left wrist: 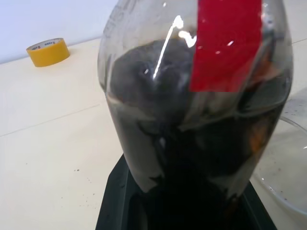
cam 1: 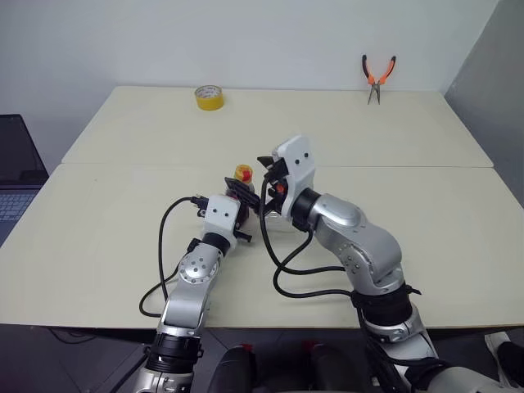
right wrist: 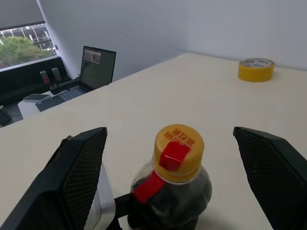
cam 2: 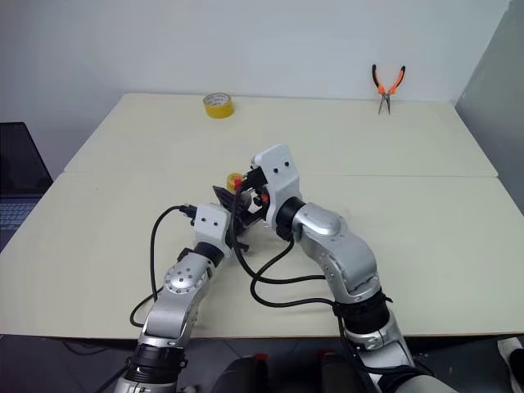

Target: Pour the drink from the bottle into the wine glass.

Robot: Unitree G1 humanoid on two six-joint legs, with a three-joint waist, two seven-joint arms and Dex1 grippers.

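Clamped between the fingers of the left gripper, the bottle is held upright just above the cream table, near its middle. Its dark drink fills the rounded body, a red label runs down one side, and the yellow-orange cap is screwed on. Spread wide, the fingers of the right gripper are seen on either side of the cap, touching nothing. A clear curved rim of the wine glass is glimpsed just beside the bottle. Farther back, a yellow tape roll and orange-handled pliers are set well apart.
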